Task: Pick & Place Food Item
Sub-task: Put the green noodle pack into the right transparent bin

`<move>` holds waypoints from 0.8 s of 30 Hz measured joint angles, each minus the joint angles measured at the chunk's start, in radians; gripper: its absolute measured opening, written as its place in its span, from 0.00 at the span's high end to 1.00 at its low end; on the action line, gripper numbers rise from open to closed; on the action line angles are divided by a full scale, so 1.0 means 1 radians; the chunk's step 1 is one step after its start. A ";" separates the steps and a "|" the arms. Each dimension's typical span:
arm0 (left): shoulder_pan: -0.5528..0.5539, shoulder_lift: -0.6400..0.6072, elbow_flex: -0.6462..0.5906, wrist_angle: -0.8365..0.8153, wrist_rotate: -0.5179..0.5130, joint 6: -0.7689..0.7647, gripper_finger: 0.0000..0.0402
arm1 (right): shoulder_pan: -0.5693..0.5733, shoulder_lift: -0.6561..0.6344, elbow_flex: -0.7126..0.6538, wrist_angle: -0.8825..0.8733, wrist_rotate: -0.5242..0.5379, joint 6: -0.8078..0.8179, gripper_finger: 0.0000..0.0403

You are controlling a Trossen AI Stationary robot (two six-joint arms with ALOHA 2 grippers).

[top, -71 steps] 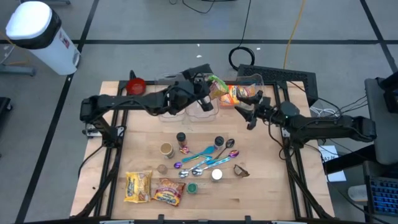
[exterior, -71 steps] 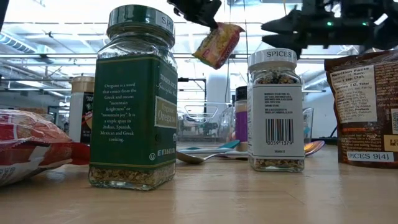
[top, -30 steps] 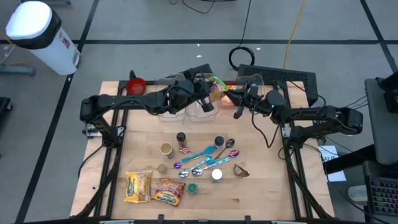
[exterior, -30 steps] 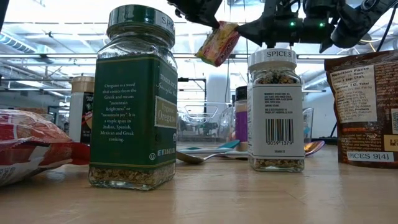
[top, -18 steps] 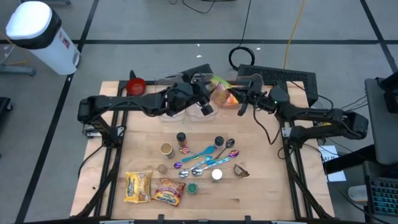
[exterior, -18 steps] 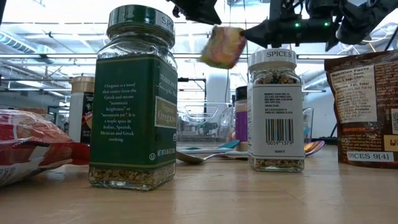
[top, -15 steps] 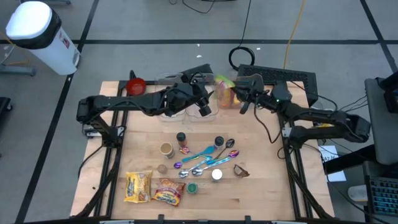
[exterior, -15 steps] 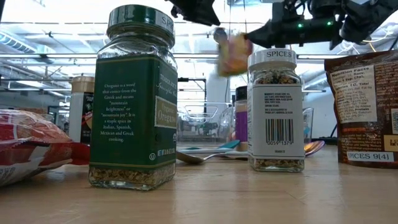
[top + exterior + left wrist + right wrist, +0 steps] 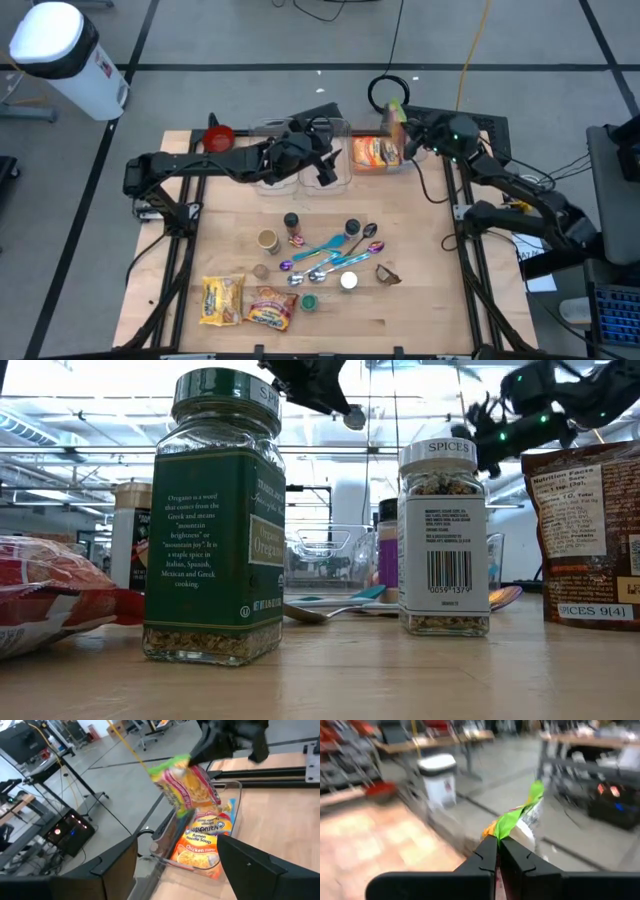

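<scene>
The right gripper [image 9: 403,133], clenched on the green edge of a yellow-and-pink crinkled noodle packet [image 9: 186,782], holds it in the air above the far right corner of the wooden bench [image 9: 420,270]. Directly beneath sits a clear plastic tub [image 9: 235,802] containing an orange ramen soup packet [image 9: 374,152]. The left gripper [image 9: 326,168], jaws parted and holding nothing, hangs nearby over the neighbouring clear tubs.

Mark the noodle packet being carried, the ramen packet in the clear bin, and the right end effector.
Green-edged yellow noodle packet [image 9: 187,782], left wrist view, centre.
Orange ramen soup packet [image 9: 204,842], left wrist view, label.
Right end effector [image 9: 498,851], right wrist view, closed fingertips.
</scene>
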State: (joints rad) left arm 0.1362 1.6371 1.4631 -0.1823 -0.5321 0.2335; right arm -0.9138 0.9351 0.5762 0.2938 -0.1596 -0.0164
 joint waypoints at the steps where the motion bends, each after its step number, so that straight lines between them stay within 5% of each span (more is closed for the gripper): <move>1: 0.002 0.000 0.000 -0.001 0.000 -0.002 0.30 | -0.013 0.008 0.000 -0.026 0.000 -0.007 1.00; 10: 0.014 0.000 0.000 -0.009 0.000 -0.033 0.30 | -0.018 0.078 0.000 -0.077 -0.095 -0.038 1.00; 24: 0.014 0.000 0.000 -0.009 0.013 -0.037 0.30 | 0.125 0.320 0.000 0.365 -0.108 0.156 1.00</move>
State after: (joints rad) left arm 0.1501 1.6367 1.4631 -0.1917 -0.5194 0.1967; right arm -0.7883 1.2548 0.5762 0.6588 -0.2680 0.1395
